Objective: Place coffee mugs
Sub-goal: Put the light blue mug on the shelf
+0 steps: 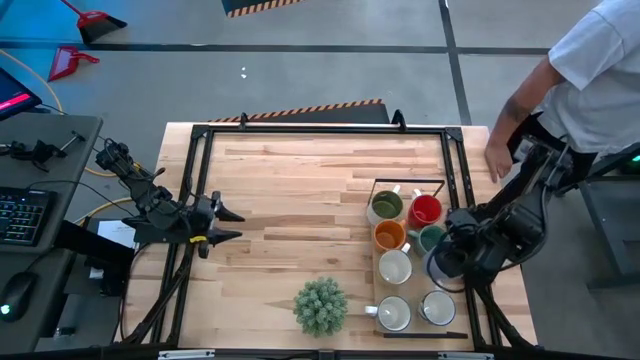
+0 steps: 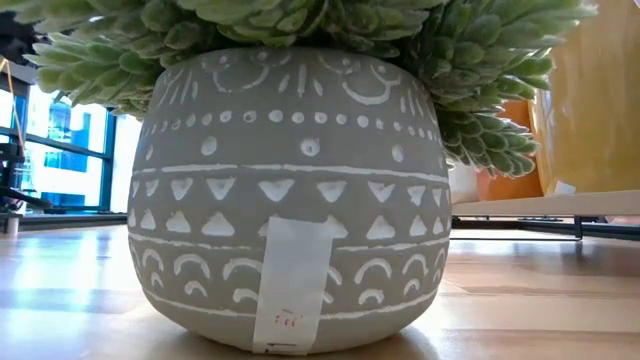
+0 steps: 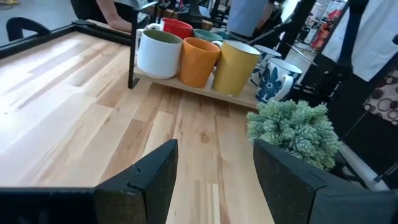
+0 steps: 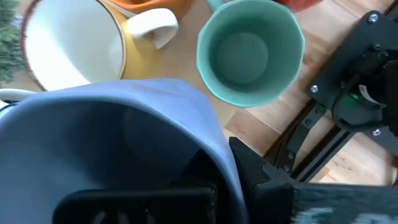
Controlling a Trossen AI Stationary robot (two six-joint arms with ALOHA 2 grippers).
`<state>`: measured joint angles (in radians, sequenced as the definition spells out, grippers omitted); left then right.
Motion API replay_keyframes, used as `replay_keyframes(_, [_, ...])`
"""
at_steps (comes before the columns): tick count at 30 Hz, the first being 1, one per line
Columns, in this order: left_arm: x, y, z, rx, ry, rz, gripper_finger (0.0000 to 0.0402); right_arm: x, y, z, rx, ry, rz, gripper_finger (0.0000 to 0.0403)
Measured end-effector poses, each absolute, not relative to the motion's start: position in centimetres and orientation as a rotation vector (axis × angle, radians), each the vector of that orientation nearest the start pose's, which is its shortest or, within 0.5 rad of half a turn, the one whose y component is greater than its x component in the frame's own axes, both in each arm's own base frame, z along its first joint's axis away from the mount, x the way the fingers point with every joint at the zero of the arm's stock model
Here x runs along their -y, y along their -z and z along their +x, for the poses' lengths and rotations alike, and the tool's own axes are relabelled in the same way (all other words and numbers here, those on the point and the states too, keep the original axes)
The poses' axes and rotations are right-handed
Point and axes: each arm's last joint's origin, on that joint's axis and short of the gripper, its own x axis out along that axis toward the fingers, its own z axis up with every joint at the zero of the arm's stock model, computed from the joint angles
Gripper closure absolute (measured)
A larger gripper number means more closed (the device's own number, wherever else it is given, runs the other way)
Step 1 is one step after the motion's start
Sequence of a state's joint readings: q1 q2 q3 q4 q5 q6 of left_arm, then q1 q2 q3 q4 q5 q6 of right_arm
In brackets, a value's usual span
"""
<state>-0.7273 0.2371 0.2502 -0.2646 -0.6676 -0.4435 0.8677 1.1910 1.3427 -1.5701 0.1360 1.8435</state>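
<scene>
Several coffee mugs stand in a black-framed tray at the table's right: olive green, red, orange, green and white among them. My right gripper is over the tray's right column, shut on a blue-grey mug. That mug is beside the green mug. My left gripper waits open over the table's left part, with nothing between its fingers. My right gripper holds the blue-grey mug by its wall at the rim, one finger inside the mug and one finger outside. The fingers come from above, pointing down. The mug is upright, mouth up; its base is clear of the tray.
A spiky green plant in a patterned grey pot stands near the table's front edge, left of the tray. A person stands at the far right with a hand at the table's edge. Bare wood lies across the table's middle.
</scene>
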Motion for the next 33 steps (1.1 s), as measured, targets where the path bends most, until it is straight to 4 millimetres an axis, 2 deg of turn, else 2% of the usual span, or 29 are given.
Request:
replay_keyframes(21, [4.9, -20.6, 8.3, -0.195, -0.005, -0.277, 0.0204, -15.8, -31.7, 14.3, -1.286, 0.82, 0.712, 0.0403])
replay_keyframes(33, [4.9, -20.6, 8.3, -0.195, -0.005, -0.278, 0.0204, -15.9, -30.3, 16.6, -1.337, 0.838, 0.638, 0.0403])
